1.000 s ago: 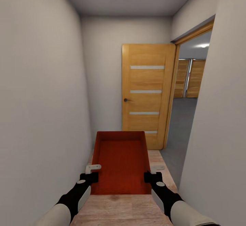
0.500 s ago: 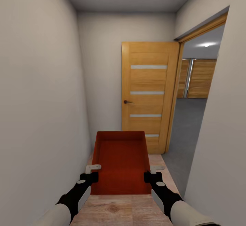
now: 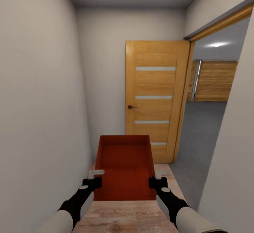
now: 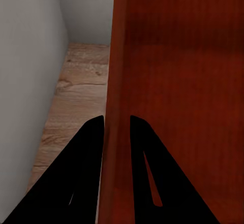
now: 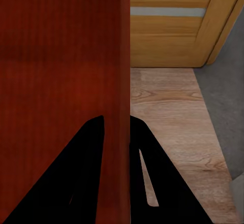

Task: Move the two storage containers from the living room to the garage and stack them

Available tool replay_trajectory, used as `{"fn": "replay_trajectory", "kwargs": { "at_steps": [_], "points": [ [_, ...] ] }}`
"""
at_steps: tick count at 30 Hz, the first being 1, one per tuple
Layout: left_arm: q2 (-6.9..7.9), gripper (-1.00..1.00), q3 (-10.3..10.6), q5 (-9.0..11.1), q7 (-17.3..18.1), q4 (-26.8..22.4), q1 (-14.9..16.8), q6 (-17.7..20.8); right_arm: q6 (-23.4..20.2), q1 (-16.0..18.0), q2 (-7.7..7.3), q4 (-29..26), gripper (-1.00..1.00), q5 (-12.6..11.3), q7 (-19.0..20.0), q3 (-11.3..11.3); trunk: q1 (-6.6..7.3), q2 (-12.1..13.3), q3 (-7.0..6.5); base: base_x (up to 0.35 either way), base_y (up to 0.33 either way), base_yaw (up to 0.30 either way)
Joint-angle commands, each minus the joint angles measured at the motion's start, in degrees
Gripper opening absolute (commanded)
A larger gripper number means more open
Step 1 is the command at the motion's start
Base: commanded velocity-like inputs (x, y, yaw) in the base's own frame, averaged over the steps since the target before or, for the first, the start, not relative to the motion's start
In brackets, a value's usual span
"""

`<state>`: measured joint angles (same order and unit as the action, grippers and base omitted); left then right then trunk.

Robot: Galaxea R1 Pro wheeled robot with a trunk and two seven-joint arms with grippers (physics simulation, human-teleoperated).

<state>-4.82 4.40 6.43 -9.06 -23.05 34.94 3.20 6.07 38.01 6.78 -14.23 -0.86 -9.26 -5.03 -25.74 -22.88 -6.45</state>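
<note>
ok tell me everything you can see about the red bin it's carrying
The bin is an orange-red rectangular tray, lidless, with low walls and a finely ribbed bottom; it looks like plastic. It is empty and held roughly level above the wood plank floor of a narrow hallway, long side pointing ahead. The left gripper clamps its left wall, the right gripper its right wall, one finger inside and one outside.

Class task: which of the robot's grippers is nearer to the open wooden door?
Right. The right gripper, clamped on the storage container, is on the side of the wooden door; the left gripper holds the far wall.
</note>
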Motion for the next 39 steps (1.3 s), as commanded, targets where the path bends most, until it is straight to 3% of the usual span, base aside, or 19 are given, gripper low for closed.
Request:
{"fn": "replay_trajectory", "kwargs": {
  "at_steps": [1,39],
  "points": [
    [0.07,-1.00,-0.27,-0.62,-1.23,-2.44,0.04,0.14,0.00,-0.01,-0.02,0.25,-1.00,-0.74,-0.14,-1.91,-0.05,-0.04,0.03,0.321,0.000,0.000],
    [0.05,-1.00,-0.27,-0.55,-1.23,-2.52,0.04,0.14,-0.09,-0.03,0.04,0.25,-1.00,-0.79,-0.07,-1.91,-0.05,-0.04,0.03,0.322,0.000,-0.001]
  ]
}}
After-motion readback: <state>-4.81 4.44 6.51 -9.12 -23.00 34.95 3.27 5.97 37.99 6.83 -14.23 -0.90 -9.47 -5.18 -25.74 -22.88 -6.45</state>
